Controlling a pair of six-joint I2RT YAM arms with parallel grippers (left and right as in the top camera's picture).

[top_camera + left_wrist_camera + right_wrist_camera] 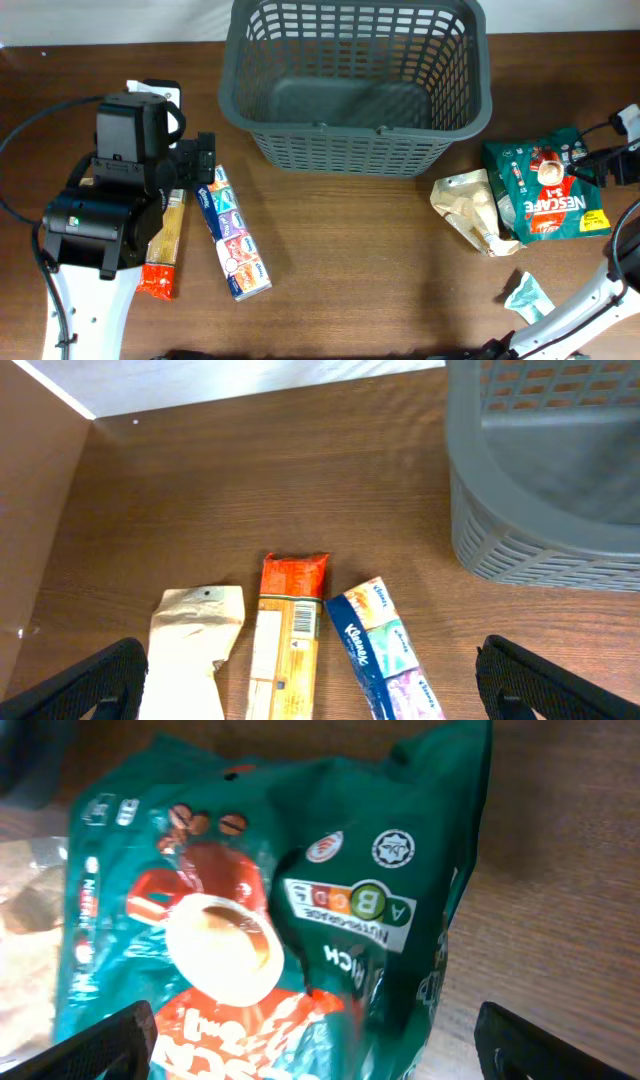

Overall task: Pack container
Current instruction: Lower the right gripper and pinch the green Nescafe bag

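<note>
While both arms hang at the table's sides, the container (350, 150) stands at twelve o'clock. At three o'clock a green Nescafé bag (300, 900) lies below the right gripper (328, 1045), jaws spread wide, empty. At nine o'clock the left gripper (320, 680), equally spread, hovers above a beige pouch (195, 650), tissue pack (385, 650) and orange packet (288, 640).

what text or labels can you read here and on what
"NESCAFE": green coffee bag, overhead view.
"NUTRI-GRADE": same bag, upside down in the right wrist view.
"Kleenex": tissue pack.
Orange packet: barcode, print too small to read.
</note>
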